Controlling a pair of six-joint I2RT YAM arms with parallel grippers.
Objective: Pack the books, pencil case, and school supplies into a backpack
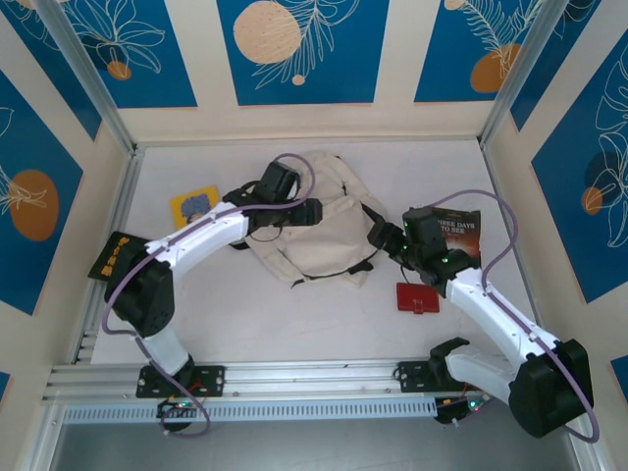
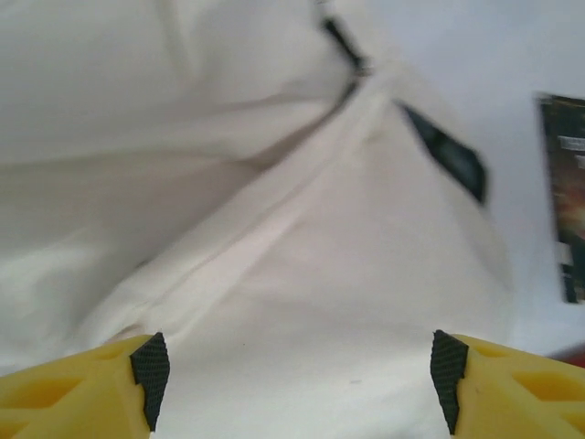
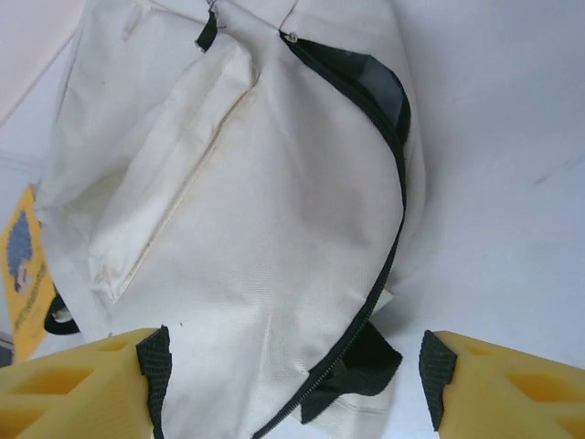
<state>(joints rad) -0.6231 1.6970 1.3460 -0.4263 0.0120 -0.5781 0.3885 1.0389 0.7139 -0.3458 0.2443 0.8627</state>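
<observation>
The cream-white backpack (image 1: 319, 231) lies flat mid-table, with its black zipper (image 3: 395, 219) running along the right side. My left gripper (image 1: 294, 210) hovers over its upper left part, open, and in the left wrist view the gripper (image 2: 300, 380) has bare fabric (image 2: 274, 238) between its pads. My right gripper (image 1: 385, 238) is at the bag's right edge, and in the right wrist view it (image 3: 294, 380) stands open over the zipper and a black strap end (image 3: 361, 370). The yellow book (image 1: 194, 204) lies left of the bag. The dark book (image 1: 459, 234) lies right of it. The red pencil case (image 1: 417, 297) lies near the right arm.
Walls and aluminium posts close in the table on three sides, with a metal rail (image 1: 294, 378) along the near edge. A black-and-yellow item (image 1: 116, 255) sits at the left edge beside the left arm. The dark book (image 2: 569, 192) shows at the right edge of the left wrist view.
</observation>
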